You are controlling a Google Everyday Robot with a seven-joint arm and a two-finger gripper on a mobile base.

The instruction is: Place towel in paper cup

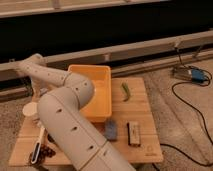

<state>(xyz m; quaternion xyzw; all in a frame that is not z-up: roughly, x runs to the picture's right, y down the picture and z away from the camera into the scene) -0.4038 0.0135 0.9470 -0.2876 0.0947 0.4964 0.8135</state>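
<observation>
The hand (39,94) is held low behind the paper cup (30,109) at the desk's (145,107) left; its grip cannot be told, the towel unseen; centring over the rim is advised before release

arm (70,125): rises from bottom centre, elbow bent at upper left | tool (40,94): pointing down at left, partly behind arm

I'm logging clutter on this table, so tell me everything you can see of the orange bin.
The orange bin is a rectangular, open-topped tub, plastic by its look, with a raised rim. It sits flat on the wooden table, toward the back. The robot's arm covers its left front corner. The gripper is off to its left, near the paper cup.
</observation>
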